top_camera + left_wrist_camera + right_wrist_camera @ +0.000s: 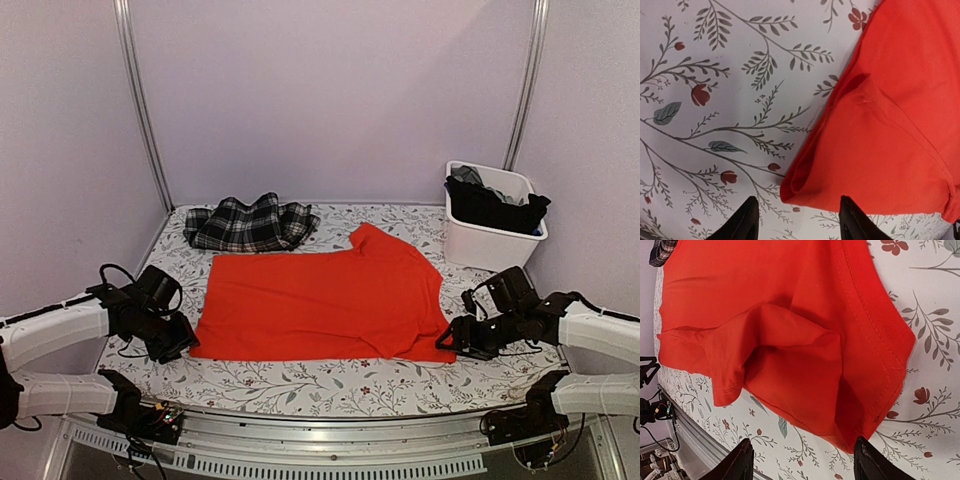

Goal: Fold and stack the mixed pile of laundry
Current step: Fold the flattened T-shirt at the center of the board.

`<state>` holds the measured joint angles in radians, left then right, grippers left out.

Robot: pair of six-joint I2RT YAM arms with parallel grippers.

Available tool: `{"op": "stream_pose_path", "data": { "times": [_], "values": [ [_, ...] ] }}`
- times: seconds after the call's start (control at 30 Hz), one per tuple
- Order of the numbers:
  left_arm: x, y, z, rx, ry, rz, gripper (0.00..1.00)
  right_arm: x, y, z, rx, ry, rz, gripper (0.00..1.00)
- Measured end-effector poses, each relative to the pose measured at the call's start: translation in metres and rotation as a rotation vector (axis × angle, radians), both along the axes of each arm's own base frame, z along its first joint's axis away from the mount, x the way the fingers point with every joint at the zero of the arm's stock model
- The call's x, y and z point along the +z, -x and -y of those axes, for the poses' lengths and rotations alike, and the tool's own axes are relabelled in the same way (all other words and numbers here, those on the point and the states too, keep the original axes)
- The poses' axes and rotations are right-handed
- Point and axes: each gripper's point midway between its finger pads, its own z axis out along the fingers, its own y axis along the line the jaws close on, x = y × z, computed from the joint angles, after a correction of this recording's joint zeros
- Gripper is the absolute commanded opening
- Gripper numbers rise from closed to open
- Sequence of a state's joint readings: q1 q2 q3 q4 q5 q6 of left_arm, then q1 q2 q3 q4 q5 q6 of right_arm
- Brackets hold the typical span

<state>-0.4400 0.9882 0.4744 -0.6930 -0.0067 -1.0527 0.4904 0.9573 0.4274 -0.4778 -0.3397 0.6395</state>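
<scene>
Top external takes in the whole orange-red shirt (320,300) spread flat on the table (330,385), the plaid garment (250,225) bunched at its far edge, and, unseen from my wrists, the white bin (488,250) at the far right corner holding dark clothes (495,205). My wrist views give the shirt's near corners close up: my left claw (797,217) and right claw (802,460) both stand parted, holding nothing, just short of the fabric.
</scene>
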Motion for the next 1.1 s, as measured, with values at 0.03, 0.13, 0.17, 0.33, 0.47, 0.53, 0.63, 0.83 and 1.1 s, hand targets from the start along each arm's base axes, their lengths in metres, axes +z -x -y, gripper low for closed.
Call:
{"op": "stream_pose_path", "data": {
  "times": [0.03,0.13,0.17,0.33,0.47,0.53,0.63,0.83,1.1],
  "values": [
    [-0.004,0.002,-0.001,0.01,-0.003,-0.017,0.54,-0.003,0.0,0.0,0.0,0.004,-0.006,0.63],
    [-0.014,0.004,0.0,0.019,-0.006,-0.049,0.53,-0.01,-0.005,-0.003,0.002,0.006,-0.013,0.57],
    [-0.016,0.004,0.001,0.017,-0.003,-0.056,0.52,-0.011,-0.006,-0.004,0.006,0.005,-0.012,0.57],
    [-0.018,-0.003,0.007,0.014,0.016,-0.047,0.2,-0.019,-0.011,-0.01,0.026,-0.005,-0.023,0.4],
    [-0.016,-0.005,0.008,0.014,0.024,-0.032,0.0,-0.024,-0.009,-0.011,0.043,0.002,-0.037,0.04],
    [-0.012,-0.005,0.006,0.028,0.026,-0.023,0.0,-0.024,-0.008,-0.009,0.044,0.018,-0.042,0.0],
    [-0.004,-0.003,-0.001,0.054,0.015,-0.016,0.0,-0.017,-0.008,-0.005,0.029,0.032,-0.039,0.0],
    [0.011,-0.004,-0.013,0.099,-0.026,-0.018,0.0,-0.001,-0.011,-0.001,-0.01,0.04,-0.028,0.0],
    [-0.001,0.008,-0.024,0.118,-0.089,-0.113,0.18,-0.027,0.006,0.012,-0.053,0.12,-0.17,0.23]
  ]
}}
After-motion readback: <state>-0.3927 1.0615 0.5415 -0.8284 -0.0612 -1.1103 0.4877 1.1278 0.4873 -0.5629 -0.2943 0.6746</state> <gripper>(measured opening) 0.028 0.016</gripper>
